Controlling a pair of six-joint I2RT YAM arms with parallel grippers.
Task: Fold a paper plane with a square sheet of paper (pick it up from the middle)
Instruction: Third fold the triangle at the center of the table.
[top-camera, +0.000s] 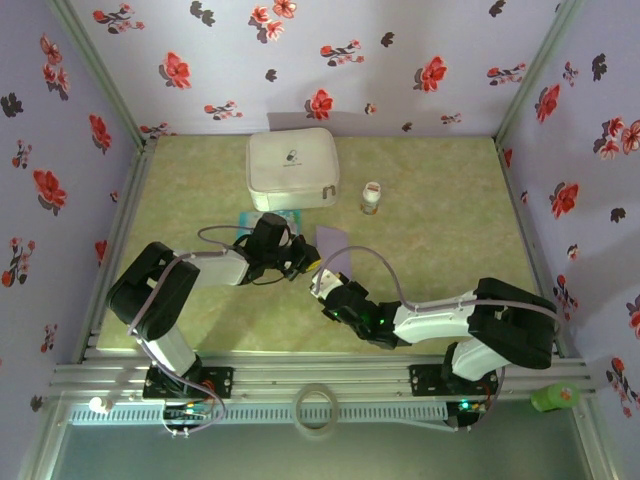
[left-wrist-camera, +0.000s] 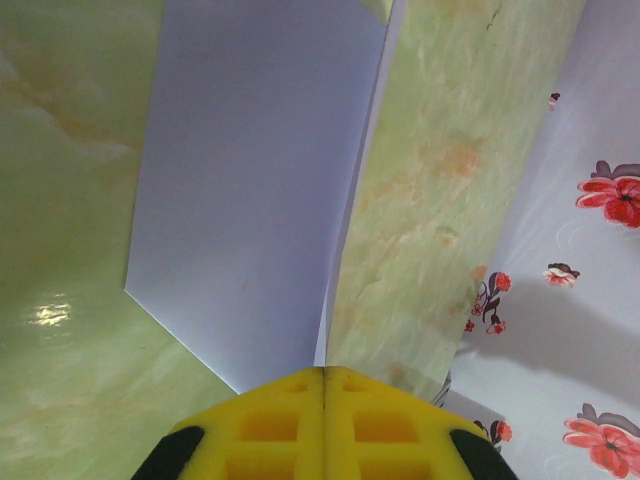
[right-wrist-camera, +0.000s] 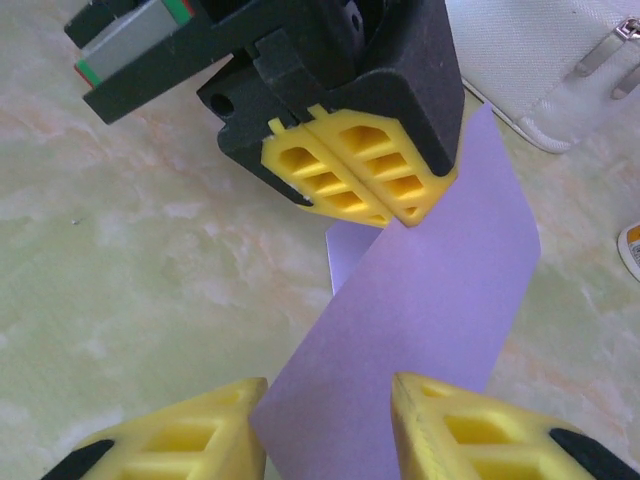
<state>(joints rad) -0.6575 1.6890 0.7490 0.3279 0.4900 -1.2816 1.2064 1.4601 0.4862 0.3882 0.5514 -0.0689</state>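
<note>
Smooth lavender sheet (right-wrist-camera: 430, 300), creased; left tool (right-wrist-camera: 397, 217) pinching.

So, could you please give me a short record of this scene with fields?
sheet: lavender paper, mid-table, between both grippers
left gripper: shut on the sheet's edge
right gripper: open, fingers either side of the sheet
behind: white case, small bottle beside it
table: green, marbled

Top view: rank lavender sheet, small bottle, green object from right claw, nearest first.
1. lavender sheet, at the right claw, table centre.
2. small bottle, farther back, toward the wall.
3. green object, near right corner, on the rail.
</note>
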